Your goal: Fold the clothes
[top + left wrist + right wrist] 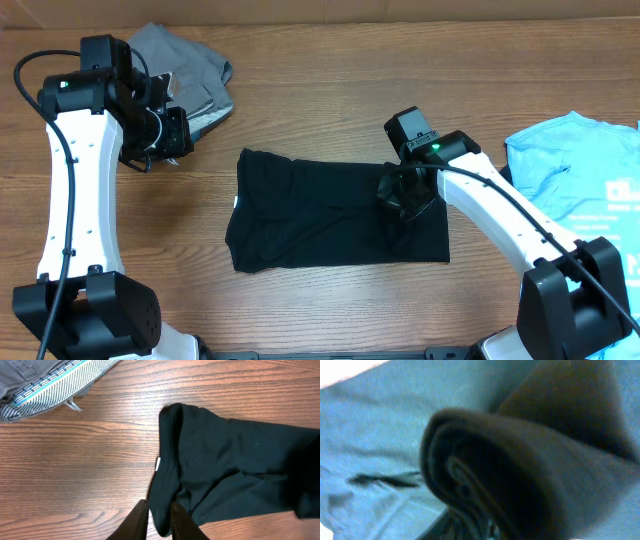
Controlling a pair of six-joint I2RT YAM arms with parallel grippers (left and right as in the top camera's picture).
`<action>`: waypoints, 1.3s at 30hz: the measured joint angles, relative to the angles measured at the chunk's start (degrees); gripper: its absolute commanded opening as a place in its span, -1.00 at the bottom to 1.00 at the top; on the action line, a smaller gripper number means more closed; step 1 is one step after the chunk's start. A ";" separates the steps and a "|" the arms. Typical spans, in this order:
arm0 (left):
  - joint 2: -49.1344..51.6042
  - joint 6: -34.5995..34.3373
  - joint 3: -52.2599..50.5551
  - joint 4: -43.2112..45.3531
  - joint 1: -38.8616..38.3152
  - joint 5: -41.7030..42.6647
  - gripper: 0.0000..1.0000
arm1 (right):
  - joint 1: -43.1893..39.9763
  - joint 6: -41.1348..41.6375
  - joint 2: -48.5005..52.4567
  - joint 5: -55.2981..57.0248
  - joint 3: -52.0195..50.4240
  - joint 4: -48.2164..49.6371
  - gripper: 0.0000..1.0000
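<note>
Black T-shirt (320, 212) lies mid-desk, already a wide folded band w/ white neck label (235, 201) at its left edge. Right gripper (405, 197) has jaws opening, letting go of a bunched fold at the shirt's right end, so a fold looks in progress. Left gripper (159, 521) hangs nr the grey piece (190, 75), jaws narrow, empty. Next probably: left gripper to the shirt's left edge, keep layers flat. Light blue T-shirt (580, 170) waits far right on desk (330, 90).

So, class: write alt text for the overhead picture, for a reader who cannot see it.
A black T-shirt lies partly folded in the middle of a wooden table, with the right gripper releasing a bunched fold at its right end. The left gripper hovers near a grey garment at the top left. A light blue T-shirt lies at the right edge.
</note>
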 measured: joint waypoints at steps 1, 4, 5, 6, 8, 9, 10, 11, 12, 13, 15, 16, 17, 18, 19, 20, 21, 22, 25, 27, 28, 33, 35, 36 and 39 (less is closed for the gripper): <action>0.00 -0.02 0.00 0.00 0.00 -0.02 -0.53 | 0.00 -0.26 0.09 -0.39 -0.04 -0.04 0.03; 0.00 -0.02 0.00 0.02 0.00 -0.02 -0.46 | 0.26 -1.49 0.13 -2.03 -0.04 -0.59 0.09; 0.00 -0.02 0.00 0.02 0.00 -0.02 -0.45 | 0.39 -1.75 0.13 -2.56 -0.04 -1.11 0.09; 0.00 0.00 0.00 0.02 0.00 -0.02 -0.44 | 0.61 -2.01 0.13 -2.91 -0.04 -1.49 0.09; 0.00 -0.02 0.00 0.02 0.00 -0.02 -0.42 | 0.76 -2.49 0.07 -3.34 -0.04 -1.70 0.11; 0.00 -0.02 0.00 0.02 0.00 -0.02 -0.42 | 0.76 -2.67 -0.02 -3.34 -0.04 -1.73 0.11; 0.00 -0.02 0.00 0.02 0.00 -0.02 -0.42 | 0.74 -2.86 -0.17 -3.28 -0.04 -1.75 0.11; 0.00 0.00 0.00 0.02 0.00 -0.15 -0.43 | 0.59 -2.97 -0.42 -3.10 -0.04 -1.88 0.11; 0.00 -0.02 0.00 0.02 0.00 -0.26 -0.43 | 0.33 -3.15 -0.83 -2.78 -0.04 -1.90 0.05; 0.00 -0.02 0.00 0.02 0.00 -0.46 -0.43 | -0.07 -3.41 -1.20 -2.47 -0.04 -1.95 -0.03; 0.00 -0.02 0.00 0.02 0.00 -0.83 -0.43 | -1.33 -3.91 -1.84 -1.99 -0.04 -1.99 -0.28; 0.00 -0.02 0.00 0.00 0.00 -0.87 -0.42 | -1.95 -3.78 -1.92 -1.77 -0.04 -2.16 -0.35; 0.00 -0.02 0.00 0.00 0.00 -0.90 -0.41 | -2.64 -3.96 -1.99 -1.57 -0.04 -2.58 -0.40; 0.00 -0.02 0.00 0.00 0.00 -0.92 -0.39 | -3.21 -4.00 -1.99 -1.29 -0.09 -2.89 -0.41; 0.00 0.00 0.00 -0.02 0.00 -0.90 -0.38 | -3.58 -4.09 -1.99 -1.16 -0.09 -3.19 -0.42; 0.00 0.00 -0.04 -0.02 0.00 -0.85 -0.36 | -3.63 -4.24 -1.97 -0.94 -0.09 -3.48 -0.42; 0.00 0.07 -0.28 0.07 -0.02 -0.76 -0.32 | -3.43 -4.48 -1.97 -0.92 -0.09 -3.69 -0.42; -0.07 0.26 -0.76 0.22 -0.02 -0.68 -0.29 | -3.13 -4.61 -1.92 -0.92 -0.11 -3.69 -0.42; -0.46 1.51 -5.25 2.05 -0.76 0.33 -0.11 | -2.10 -4.85 -1.70 -0.96 -0.81 -2.19 -0.41; -0.50 2.19 -9.77 4.57 -1.70 0.79 0.03 | -1.70 -4.87 -1.38 -1.16 -1.66 -0.92 -0.41; -0.50 2.43 -12.33 6.47 -2.29 0.98 0.06 | -1.66 -4.87 -1.05 -1.16 -2.01 -0.55 -0.41; -0.48 2.75 -24.76 17.79 -4.74 2.27 0.18 | -1.66 -5.03 0.76 -1.22 -3.67 0.79 -0.41; -0.48 2.78 -28.92 22.21 -5.73 2.86 0.20 | -1.66 -5.01 1.07 -1.20 -4.13 1.03 -0.41; -0.48 2.78 -30.16 23.89 -6.10 2.93 0.19 | -1.66 -4.98 1.09 -1.20 -4.17 1.14 -0.41; -0.48 2.75 -34.36 29.59 -7.58 2.91 0.19 | -1.64 -5.03 1.14 -1.22 -4.22 1.84 -0.41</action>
